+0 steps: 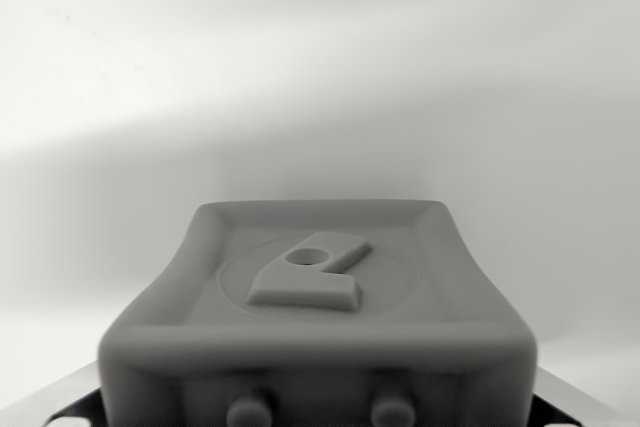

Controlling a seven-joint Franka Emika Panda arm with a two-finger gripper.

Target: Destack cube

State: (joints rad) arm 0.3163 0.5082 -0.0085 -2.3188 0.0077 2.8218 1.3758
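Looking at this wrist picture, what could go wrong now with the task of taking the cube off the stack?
1. No cube is visible. Beyond the gripper, the view shows only a pale, featureless surface, so any move toward the stack would probably be blind.
2. The grey housing with a raised emblem fills the lower frame and may hide anything directly below it.
3. The pincer fingers are not in view, so whether they are open cannot be confirmed before a grasp.

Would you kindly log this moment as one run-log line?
view: wrist | seen: grey gripper body, pale blank background | cube: not visible | fingers: not visible
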